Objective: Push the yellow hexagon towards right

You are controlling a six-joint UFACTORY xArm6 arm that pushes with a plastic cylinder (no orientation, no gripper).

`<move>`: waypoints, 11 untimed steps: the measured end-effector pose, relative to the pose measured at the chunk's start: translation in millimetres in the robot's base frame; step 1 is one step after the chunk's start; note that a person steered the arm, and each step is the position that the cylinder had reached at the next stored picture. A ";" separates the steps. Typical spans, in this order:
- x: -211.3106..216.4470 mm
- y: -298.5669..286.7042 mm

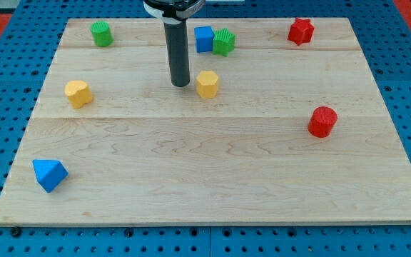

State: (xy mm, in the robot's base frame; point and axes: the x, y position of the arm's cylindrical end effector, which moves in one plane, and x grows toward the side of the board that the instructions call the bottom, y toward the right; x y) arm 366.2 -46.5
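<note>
Operator: Where is the yellow hexagon (207, 83) on the wooden board (212, 178)?

Technician: Upper middle, below the blue cube (203, 38) and the green block (224, 41). The arm has no claw to open or close, only a rod. Its tip (180, 84) sits just beside the hexagon's left face; contact cannot be confirmed.

Operator: Which step?

Technician: Approach appears complete. The next move calls for a straight push towards the view's right, centred on the block so it does not rotate away.
</note>
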 end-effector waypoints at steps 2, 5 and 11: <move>0.0 44.2; 0.5 80.2; 22.7 113.2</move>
